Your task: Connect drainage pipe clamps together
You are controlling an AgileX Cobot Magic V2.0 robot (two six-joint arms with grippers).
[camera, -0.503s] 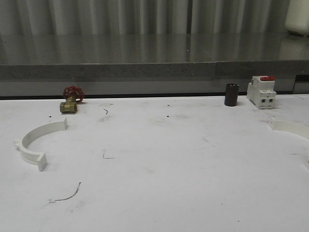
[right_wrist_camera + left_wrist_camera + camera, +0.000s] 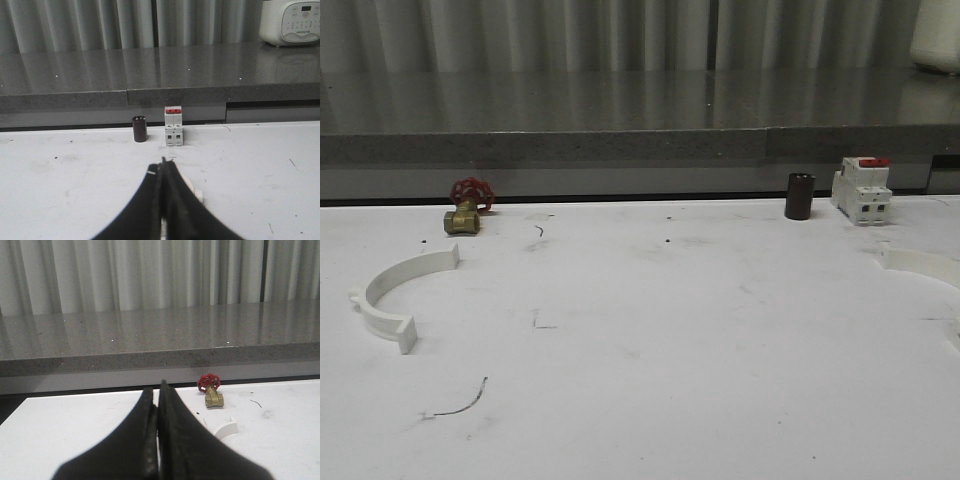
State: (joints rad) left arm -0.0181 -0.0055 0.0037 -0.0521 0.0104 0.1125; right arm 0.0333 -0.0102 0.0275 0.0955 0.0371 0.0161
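One white half-ring drainage pipe clamp [image 2: 392, 293] lies flat on the left of the white table, its open side facing right. The other clamp [image 2: 923, 263] lies at the right edge, partly cut off by the frame. In the left wrist view my left gripper [image 2: 157, 388] is shut with nothing in it, and one flat end of the left clamp [image 2: 226, 426] shows just beside its fingers. In the right wrist view my right gripper [image 2: 162, 163] is also shut and empty. A bit of the right clamp [image 2: 193, 192] peeks out from behind its fingers.
A brass valve with a red handwheel [image 2: 467, 208] stands at the back left of the table. A dark cylinder [image 2: 800, 196] and a white breaker with a red top [image 2: 862, 190] stand at the back right. A grey stone ledge [image 2: 620, 145] runs behind the table.
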